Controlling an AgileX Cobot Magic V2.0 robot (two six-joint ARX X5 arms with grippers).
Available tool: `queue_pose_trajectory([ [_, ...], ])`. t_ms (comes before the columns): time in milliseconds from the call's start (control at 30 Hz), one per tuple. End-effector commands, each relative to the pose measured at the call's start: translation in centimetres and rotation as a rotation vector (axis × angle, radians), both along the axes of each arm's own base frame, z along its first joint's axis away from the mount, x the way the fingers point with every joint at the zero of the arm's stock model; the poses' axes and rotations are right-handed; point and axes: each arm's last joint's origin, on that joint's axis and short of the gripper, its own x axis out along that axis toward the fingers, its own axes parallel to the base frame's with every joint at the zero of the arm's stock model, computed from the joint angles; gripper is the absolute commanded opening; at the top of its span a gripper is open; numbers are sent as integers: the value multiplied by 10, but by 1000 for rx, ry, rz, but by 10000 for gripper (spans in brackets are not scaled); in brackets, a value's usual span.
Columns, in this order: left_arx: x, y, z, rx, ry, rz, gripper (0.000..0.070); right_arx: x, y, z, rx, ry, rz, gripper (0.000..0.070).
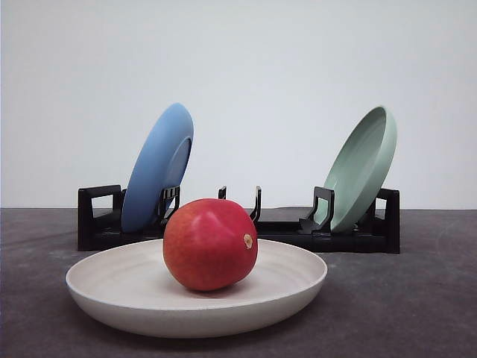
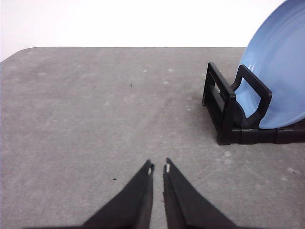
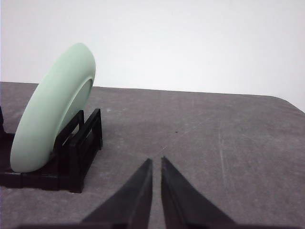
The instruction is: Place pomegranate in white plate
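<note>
The pomegranate (image 1: 210, 244) is already sitting inside the white plate (image 1: 112, 287) at lower centre, both grippers (image 2: 158, 168) (image 3: 156, 161) are resting nearly closed and empty, so nothing seems left.

pomegranate (image 1: 210, 244) in white plate (image 1: 119, 287); rack (image 1: 356, 237) behind at 12 o'clock; two plates (image 1: 157, 168) propped in it, 11 and 1 o'clock
</note>
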Motion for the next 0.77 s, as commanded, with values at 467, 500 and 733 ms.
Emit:
queue_pose_trajectory([
  [467, 0, 0, -4, 14, 10, -2, 21, 0, 0, 0, -1, -9, 0, 28],
  [500, 0, 0, -4, 14, 10, -2, 21, 0, 0, 0, -1, -9, 0, 28],
  [733, 0, 0, -4, 14, 10, -2, 21, 0, 0, 0, -1, -9, 0, 28],
])
